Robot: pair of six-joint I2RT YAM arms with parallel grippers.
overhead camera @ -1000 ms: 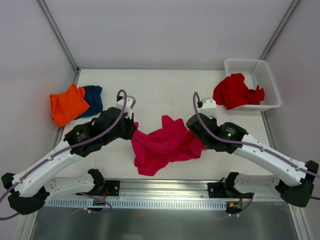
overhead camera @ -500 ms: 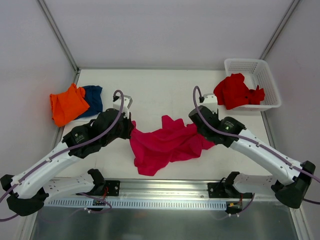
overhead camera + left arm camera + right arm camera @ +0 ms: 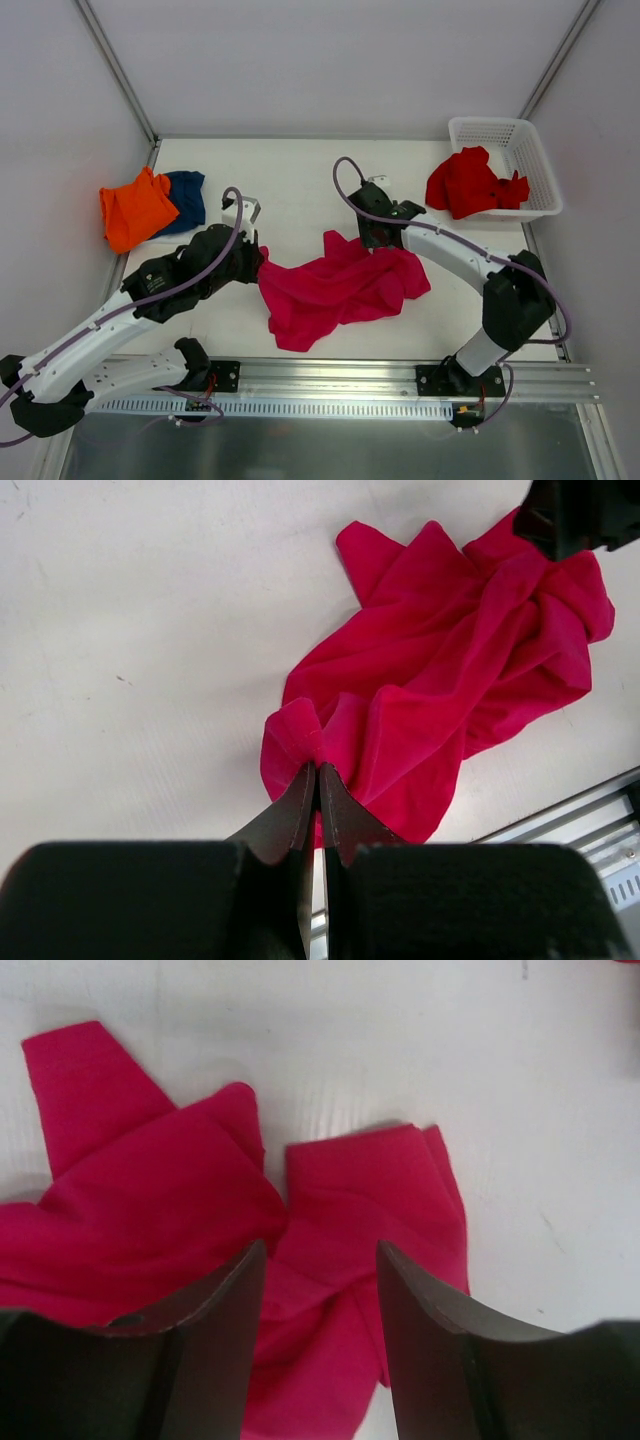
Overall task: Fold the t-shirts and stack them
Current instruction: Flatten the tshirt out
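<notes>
**Desk:** Where does the magenta-pink t-shirt [image 3: 340, 285] lie?

**Photographer:** Mid-worktop [image 3: 300, 180], unfolded and crumpled in loose ridges, with one sleeve poking toward the far side. A bunched corner at its left edge is nipped in the left pincer [image 3: 318, 770].

**Desk:** And the other three?

**Photographer:** The orange t-shirt [image 3: 135, 208] lies folded in a rough square at the far left. Its edge laps over the navy blue t-shirt [image 3: 190, 195], which shows just beside it on the right. The bright red t-shirt [image 3: 468, 183] is bunched in the white basket [image 3: 520, 135] at the far right, with part of it spilling over the basket's left rim. The orange and navy ones are folded; none is stacked neatly.
</notes>
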